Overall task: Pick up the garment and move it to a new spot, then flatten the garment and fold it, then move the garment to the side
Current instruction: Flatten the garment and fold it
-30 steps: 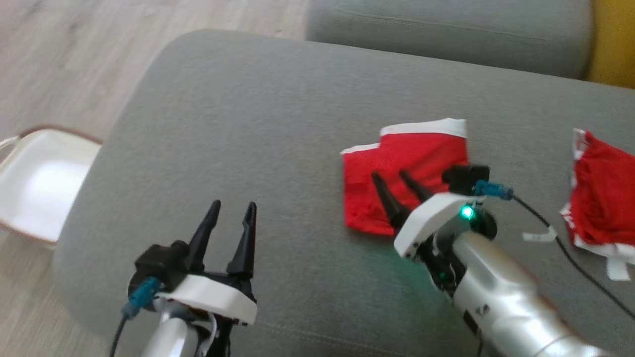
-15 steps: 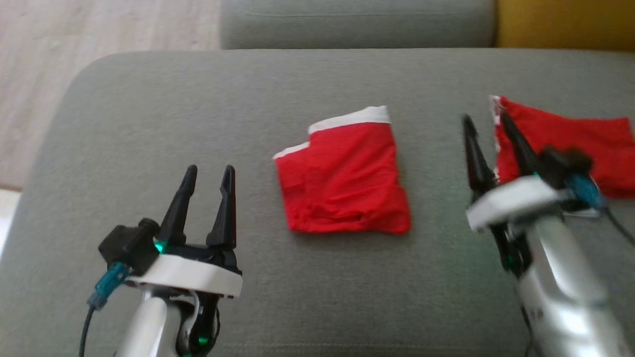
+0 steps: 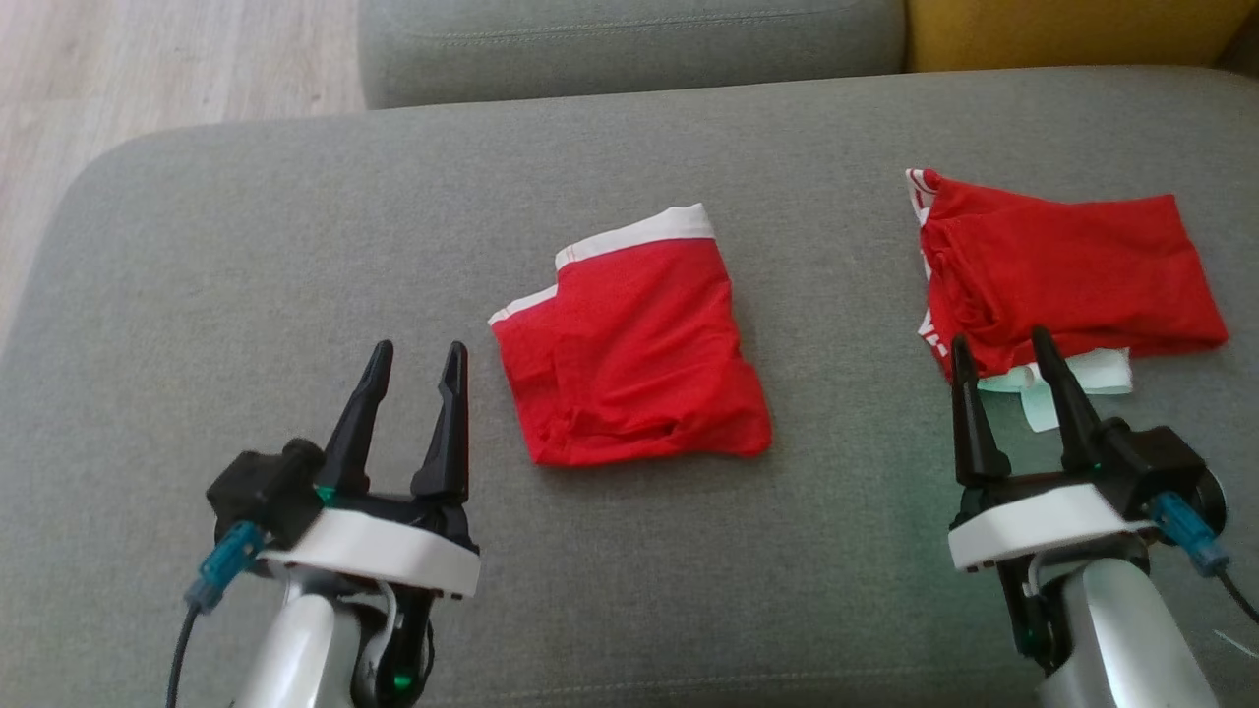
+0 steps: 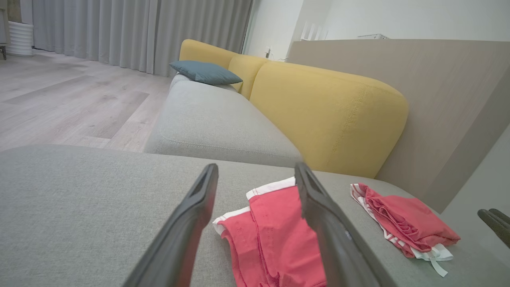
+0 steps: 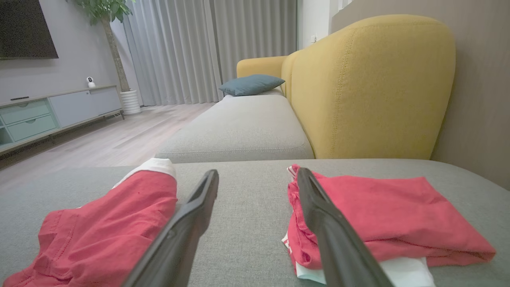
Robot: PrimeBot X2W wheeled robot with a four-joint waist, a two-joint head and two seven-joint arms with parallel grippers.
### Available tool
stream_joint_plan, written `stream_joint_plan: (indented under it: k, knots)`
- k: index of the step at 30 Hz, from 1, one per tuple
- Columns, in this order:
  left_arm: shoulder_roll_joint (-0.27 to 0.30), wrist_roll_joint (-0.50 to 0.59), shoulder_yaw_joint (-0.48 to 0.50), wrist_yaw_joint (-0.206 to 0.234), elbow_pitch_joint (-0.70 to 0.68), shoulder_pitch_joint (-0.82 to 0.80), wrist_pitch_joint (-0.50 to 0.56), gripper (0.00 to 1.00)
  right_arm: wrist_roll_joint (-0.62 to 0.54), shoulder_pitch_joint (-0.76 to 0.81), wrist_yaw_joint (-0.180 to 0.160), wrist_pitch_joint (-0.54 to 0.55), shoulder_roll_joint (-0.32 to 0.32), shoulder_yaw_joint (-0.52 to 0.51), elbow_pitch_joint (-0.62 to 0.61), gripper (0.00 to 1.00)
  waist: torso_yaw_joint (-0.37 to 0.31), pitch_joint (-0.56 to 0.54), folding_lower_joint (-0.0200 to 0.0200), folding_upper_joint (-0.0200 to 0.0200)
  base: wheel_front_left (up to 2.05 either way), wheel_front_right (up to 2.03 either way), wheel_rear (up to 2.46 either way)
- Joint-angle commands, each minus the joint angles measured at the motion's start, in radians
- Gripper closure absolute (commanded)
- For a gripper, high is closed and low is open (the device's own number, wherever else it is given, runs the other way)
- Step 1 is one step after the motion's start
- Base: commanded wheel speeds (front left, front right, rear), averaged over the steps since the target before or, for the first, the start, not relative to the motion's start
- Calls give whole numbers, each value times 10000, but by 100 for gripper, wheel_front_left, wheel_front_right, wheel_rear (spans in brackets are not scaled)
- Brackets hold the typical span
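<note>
A grey sofa seat cushion [image 3: 295, 256] with rounded corners carries two pieces of clothing. A folded red garment [image 3: 629, 344], its white waistband turned toward the far edge, lies flat near the middle of the cushion. A second red garment [image 3: 1062, 265], loosely rumpled, lies well apart from it toward the right edge, with a white strip [image 3: 1082, 379] poking out from under its near side.

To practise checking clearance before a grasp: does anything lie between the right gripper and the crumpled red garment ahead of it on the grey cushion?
Nothing visible does. The open right gripper points at the crumpled red garment, its fingers at the garment's near edge. The folded red garment lies apart, to its left.
</note>
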Motion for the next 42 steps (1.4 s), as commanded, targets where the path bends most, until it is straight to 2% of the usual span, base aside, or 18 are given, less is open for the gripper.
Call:
stream_joint_plan:
  k: [1,6,7,8,13,16,17,22,27,34,42]
  knots:
    - [45,26,367,-55,-283,-207,-61,0,68,-137,-7,-89,13,243,-394,0,89,43,0,-1,0,0,0]
    - [45,-10,109,-117,-200,-297,-61,0,49,-315,-7,16,14,431,-553,0,540,299,0,-1,0,0,0]
    - [45,-1,42,-125,-178,-339,-61,0,24,-415,-7,43,14,521,-585,56,677,381,0,-1,0,0,0]
    - [45,-8,-20,-123,-163,-381,-61,0,-27,-534,-7,72,15,650,-612,100,822,467,0,-1,0,0,0]
    - [45,-131,-400,-94,-152,-598,-61,0,-390,-1427,-7,387,15,1367,-388,100,1755,1044,0,-1,0,0,0]
    - [45,-227,-605,-55,-133,-750,-61,0,-476,-2160,-7,646,-68,1639,214,100,2380,1364,0,-1,0,0,0]
    - [45,-227,-605,-55,-133,-750,-61,0,-476,-2160,-7,646,-68,1639,214,100,2380,1364,0,-1,0,0,0]
    - [45,-433,-920,31,-98,-921,-61,0,-670,-3387,-7,989,-435,1450,2010,100,3382,1775,0,-1,0,0,0]
    - [45,-620,-1141,156,-139,-1036,-61,0,-1145,-4318,-7,1112,-611,1003,3819,100,4069,2064,0,-1,0,0,0]
    - [45,-782,-1368,269,-279,-1129,-61,0,-1446,-5082,-7,929,-428,947,5647,100,4448,2317,0,-1,0,0,0]
    - [45,-769,-1538,395,-298,-1224,-61,0,-1587,-5339,-7,363,-162,1306,6778,100,4326,2461,0,-1,0,0,0]
